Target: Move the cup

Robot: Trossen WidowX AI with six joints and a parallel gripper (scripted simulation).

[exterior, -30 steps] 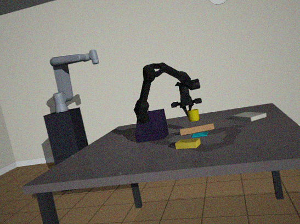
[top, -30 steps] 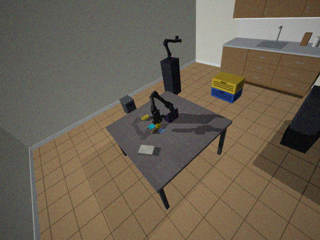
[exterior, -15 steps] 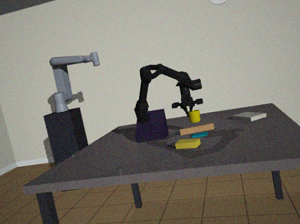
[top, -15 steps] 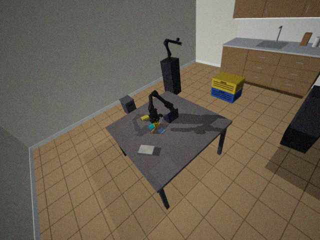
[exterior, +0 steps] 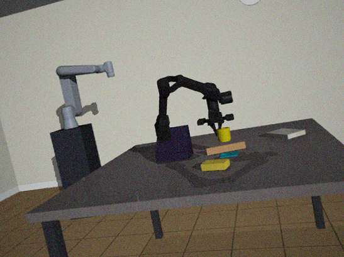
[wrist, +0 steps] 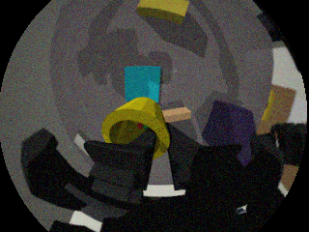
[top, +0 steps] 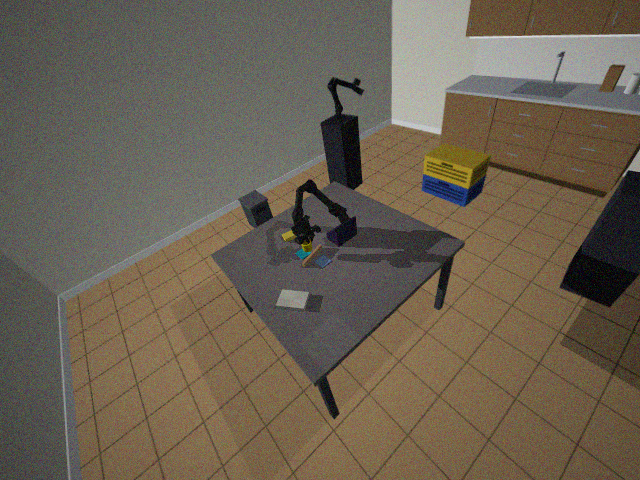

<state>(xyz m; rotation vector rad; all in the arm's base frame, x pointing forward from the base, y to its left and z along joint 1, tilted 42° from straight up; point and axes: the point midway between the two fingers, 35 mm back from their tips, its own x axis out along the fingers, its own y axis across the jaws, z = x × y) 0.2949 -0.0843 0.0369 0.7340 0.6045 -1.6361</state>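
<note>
Cups I counted: one, yellow cup [exterior: 223,134]
Pads: two (teal pad [exterior: 229,154]; blue pad [top: 323,261])
Wooden bar [exterior: 226,148]: one
Yellow block [exterior: 215,164]: one
Book [exterior: 286,133]: one

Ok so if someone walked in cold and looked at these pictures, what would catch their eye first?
Most likely the bright yellow cup, pinched at its rim by the black arm's gripper near the middle of the grey table. Just in front of it lie a tan wooden bar, a teal pad and a yellow block. Off to the side, a grey arm stands on a dark pedestal.
</note>
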